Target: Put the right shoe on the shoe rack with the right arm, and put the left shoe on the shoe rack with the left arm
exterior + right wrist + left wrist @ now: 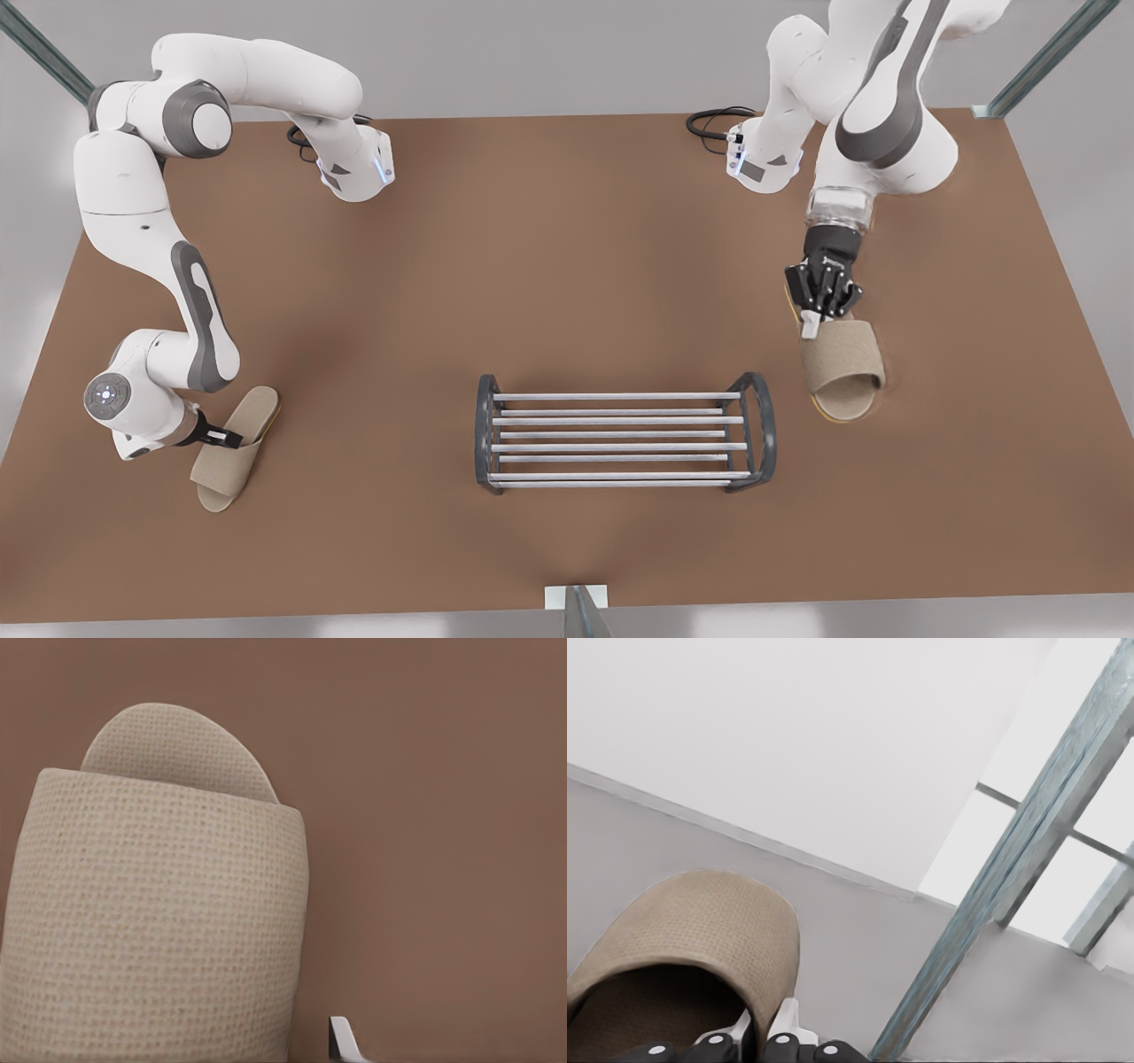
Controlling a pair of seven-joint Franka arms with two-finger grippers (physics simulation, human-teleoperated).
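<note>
The shoe rack [611,396] stands low on the brown table, near its front edge in the middle. The left shoe [232,452], a beige slipper, lies at the front view's left. My left gripper [229,436] reaches in level from the side and is shut on the edge of its strap [718,930], with both fingertips [784,1019] pinching the fabric. The right shoe [843,368], a matching slipper [159,912], is held by my right gripper just off the table at the front view's right. My right gripper [819,321] points down at its heel end, just behind the strap.
The table [567,266] spreads open between the slippers and the rack. Black cables [713,120] lie by the arm bases at the back. Metal frame posts [1028,850] stand at the table's corners, and a small bracket [576,598] sits at the front edge.
</note>
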